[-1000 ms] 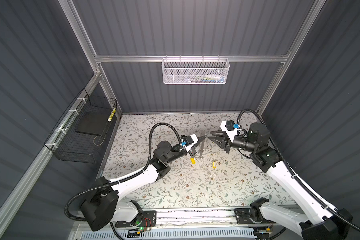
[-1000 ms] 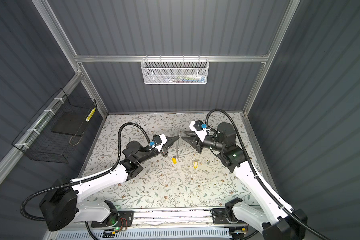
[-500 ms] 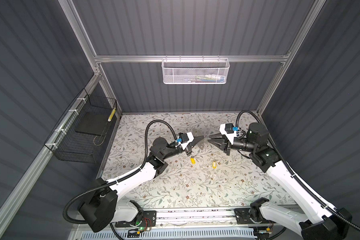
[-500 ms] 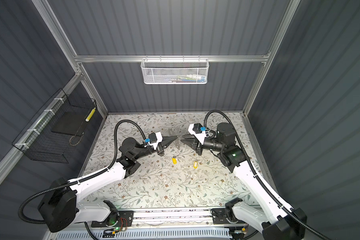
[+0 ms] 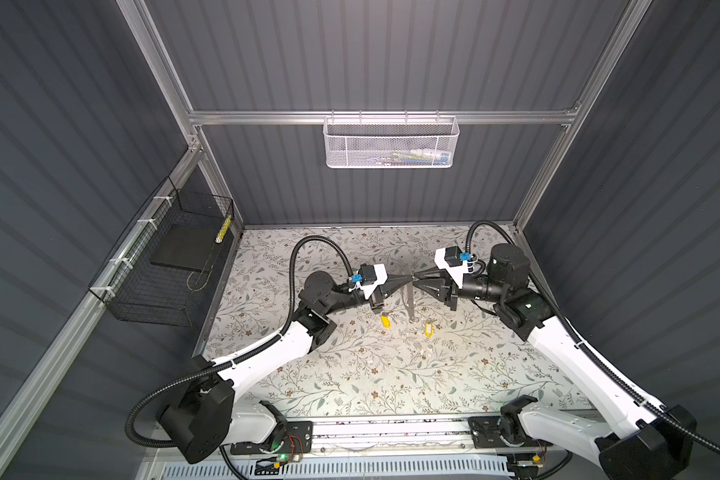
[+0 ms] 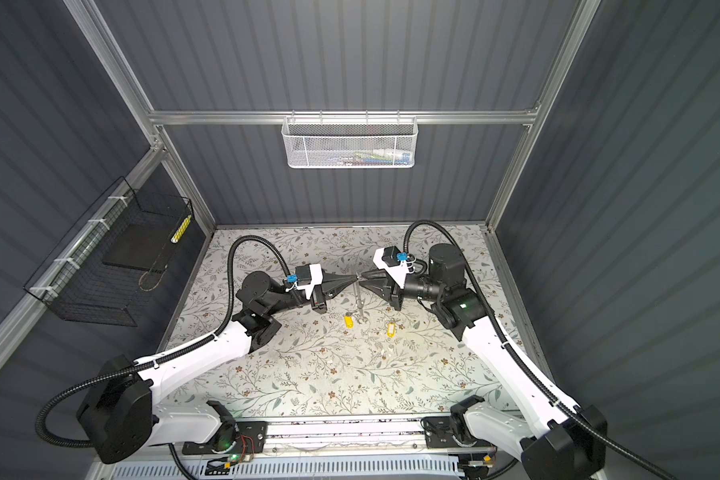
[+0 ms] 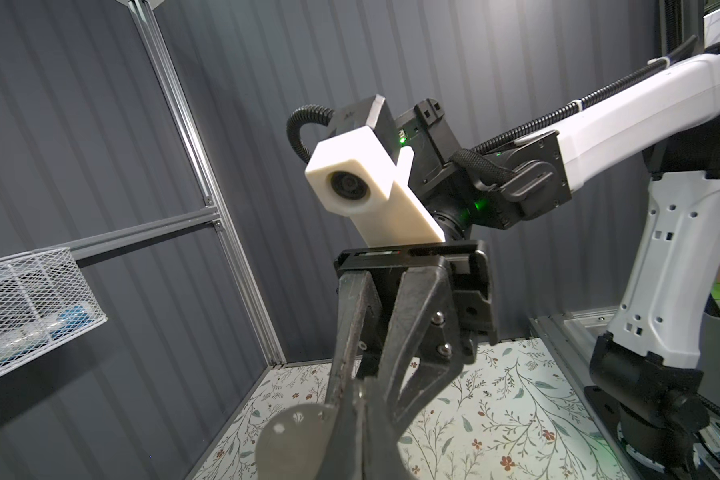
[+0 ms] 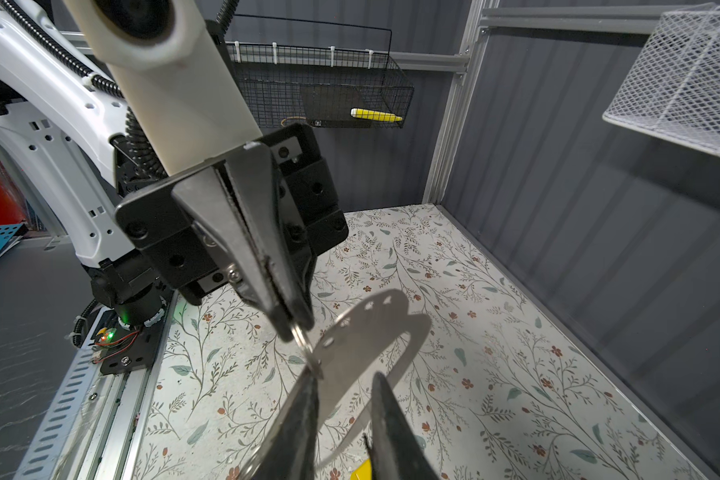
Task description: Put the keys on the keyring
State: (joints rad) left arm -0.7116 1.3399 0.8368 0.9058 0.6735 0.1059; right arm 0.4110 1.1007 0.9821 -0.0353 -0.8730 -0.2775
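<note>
A second ago a small gap was separating the two fingertips. Now the right gripper is meeting the left gripper in mid-air over the far middle of the counter. The two yellow tags are lying where they were.

The left gripper is clamping fully closed on the small silvery ring at one tab end of the keyring. The flat grey loop is dangling from that pinch, clear of the counter. The right gripper is standing slightly parted with the loop's band between its fingertips. I cannot tell whether it is pressing on the band.

The left key tag and the right key tag are resting apart on the counter, just nearer than the hanging loop. Neither is threaded on.

The main risk is in the handover:
- **Dropping:** the loop is hanging from one thin ring, so it is likely swinging or twisting freely. If the left gripper is letting go before the right is gripping firmly, the keyring is probably falling onto the counter near the tags.
- **Off-centre pinch:** this could be levering the ring out of the left gripper's hold.
- **Collision:** the fingertips are working very close together and could be knocking into each other.
</note>
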